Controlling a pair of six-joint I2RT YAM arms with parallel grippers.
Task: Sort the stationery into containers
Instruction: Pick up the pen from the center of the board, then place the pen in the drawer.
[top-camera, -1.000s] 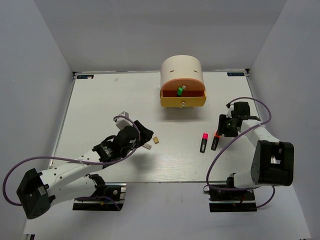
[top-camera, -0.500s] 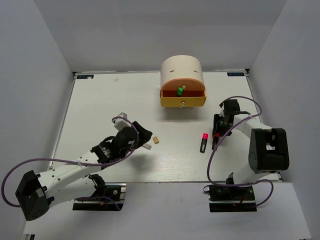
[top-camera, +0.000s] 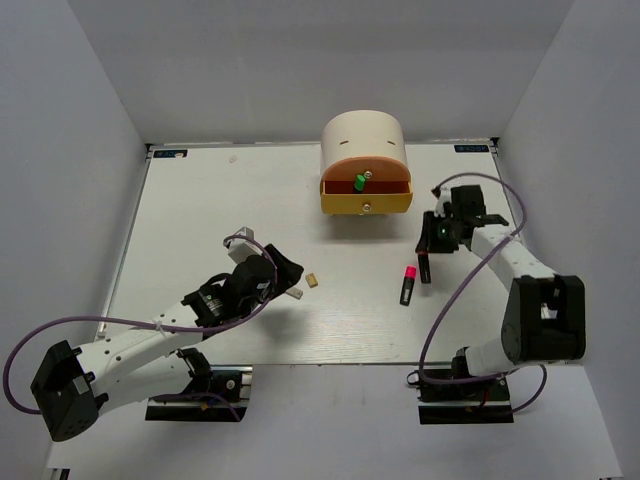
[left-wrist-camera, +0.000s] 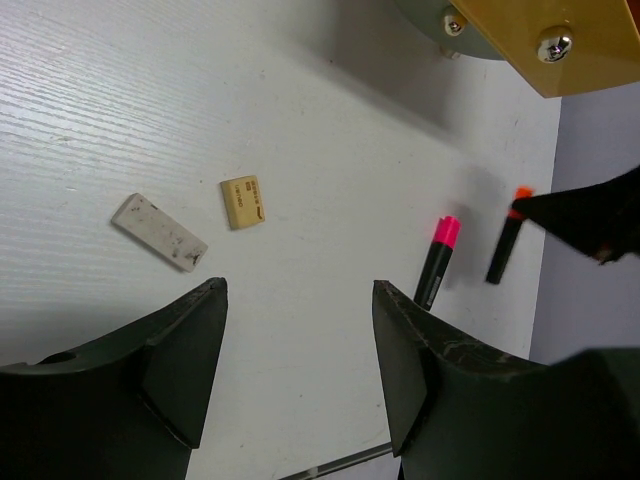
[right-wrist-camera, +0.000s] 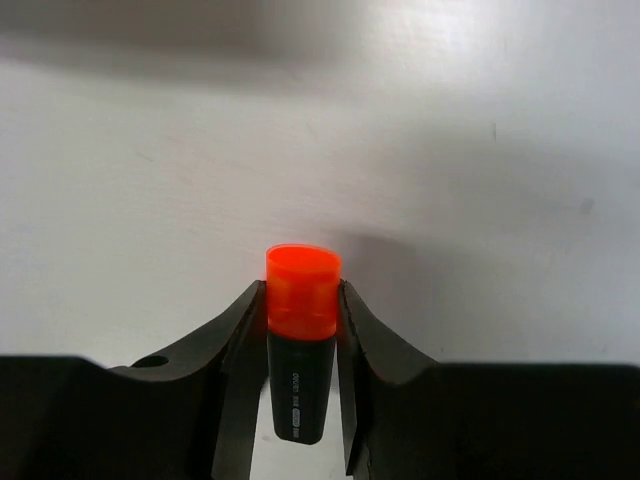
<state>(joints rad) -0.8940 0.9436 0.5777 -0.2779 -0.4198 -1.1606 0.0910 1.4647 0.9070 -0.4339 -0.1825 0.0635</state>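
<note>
The yellow drawer (top-camera: 366, 203) of the cream unit (top-camera: 364, 135) is pulled out, and the green-capped highlighter (top-camera: 358, 182) sits inside it. The orange drawer (top-camera: 365, 163) above it is shut. The right gripper (right-wrist-camera: 300, 300) pinches the orange highlighter (right-wrist-camera: 302, 282), right of the drawers. The left gripper (left-wrist-camera: 300, 290) is spread wide near the grey eraser (left-wrist-camera: 158, 232) and tan eraser (left-wrist-camera: 243, 202)

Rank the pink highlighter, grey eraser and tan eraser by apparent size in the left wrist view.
Largest: pink highlighter and grey eraser, about alike in length; the eraser lies nearer the camera, so I won't rank them.
Smallest: tan eraser.
</note>
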